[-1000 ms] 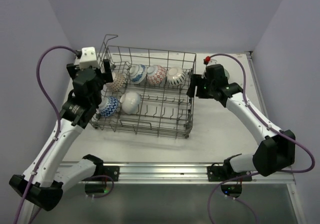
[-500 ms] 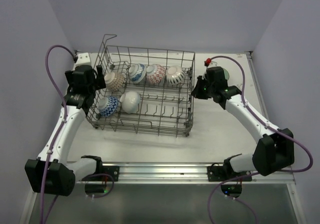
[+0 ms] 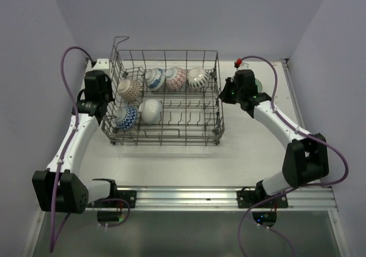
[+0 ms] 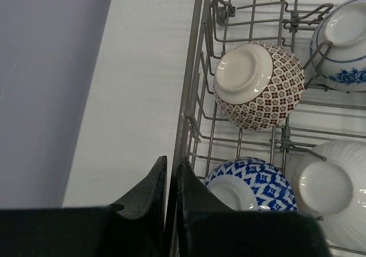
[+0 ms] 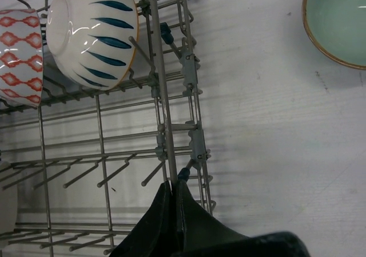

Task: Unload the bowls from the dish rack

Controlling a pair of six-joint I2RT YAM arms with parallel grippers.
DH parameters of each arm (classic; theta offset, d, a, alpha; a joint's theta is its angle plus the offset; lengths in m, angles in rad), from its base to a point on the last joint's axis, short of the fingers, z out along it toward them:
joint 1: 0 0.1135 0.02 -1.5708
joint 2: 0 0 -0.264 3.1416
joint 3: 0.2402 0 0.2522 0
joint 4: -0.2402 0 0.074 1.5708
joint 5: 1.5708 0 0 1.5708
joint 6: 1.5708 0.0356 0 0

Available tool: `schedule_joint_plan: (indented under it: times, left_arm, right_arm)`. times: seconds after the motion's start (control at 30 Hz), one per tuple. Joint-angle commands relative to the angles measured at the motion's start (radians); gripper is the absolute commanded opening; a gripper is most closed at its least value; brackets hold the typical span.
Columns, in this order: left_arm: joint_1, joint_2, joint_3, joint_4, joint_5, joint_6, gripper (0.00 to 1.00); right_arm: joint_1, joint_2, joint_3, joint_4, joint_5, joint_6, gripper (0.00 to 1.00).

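The grey wire dish rack (image 3: 171, 132) holds several bowls lying on their sides: brown-patterned (image 3: 129, 89), blue floral (image 3: 154, 78), red-patterned (image 3: 176, 78) and blue-striped (image 3: 198, 77) along the back, blue-and-white (image 3: 126, 117) and plain white (image 3: 150, 110) in front. My left gripper (image 3: 112, 95) is shut on the rack's left rim wire (image 4: 191, 79); its fingertips (image 4: 172, 168) pinch the wire beside the blue-and-white bowl (image 4: 251, 182). My right gripper (image 3: 222, 94) is shut on the right rim wire (image 5: 160, 85), fingertips (image 5: 173, 184) closed around it, below the striped bowl (image 5: 94, 34).
A pale green bowl (image 5: 337, 19) sits upright on the table right of the rack, partly hidden behind the right wrist (image 3: 258, 86). Walls close in at the left, back and right. The rack's raised handle (image 3: 120, 39) stands at its back left corner.
The left gripper closed onto the rack's left rim and the right gripper onto its right rim. The rack has swung square to the table and shifted slightly back.
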Motion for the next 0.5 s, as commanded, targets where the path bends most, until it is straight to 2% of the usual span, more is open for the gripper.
schedule_joint_plan:
  times: [0.0, 0.3, 0.37, 0.4, 0.43, 0.47]
  left_arm:
    - [-0.001, 0.112, 0.055, 0.129, -0.019, -0.155, 0.0]
    - [-0.001, 0.302, 0.222, 0.16, -0.036, -0.141, 0.0]
    - [-0.001, 0.339, 0.242, 0.157, -0.033, -0.151, 0.0]
    - [-0.001, 0.347, 0.259, 0.149, -0.027, -0.153, 0.0]
    - [-0.001, 0.354, 0.259, 0.146, -0.022, -0.155, 0.0]
    - [-0.001, 0.35, 0.256, 0.147, -0.021, -0.156, 0.0]
  right_arm:
    - [0.043, 0.044, 0.021, -0.084, -0.123, -0.016, 0.0]
    - [0.044, 0.063, 0.051, -0.054, -0.137, 0.013, 0.0]
    - [0.043, 0.07, 0.081, -0.092, -0.137, 0.007, 0.4]
    - [0.043, 0.07, 0.098, -0.125, -0.13, 0.001, 0.54]
    - [0.044, 0.047, 0.116, -0.145, -0.126, -0.001, 0.69]
    - [0.043, 0.031, 0.117, -0.162, -0.117, 0.001, 0.74]
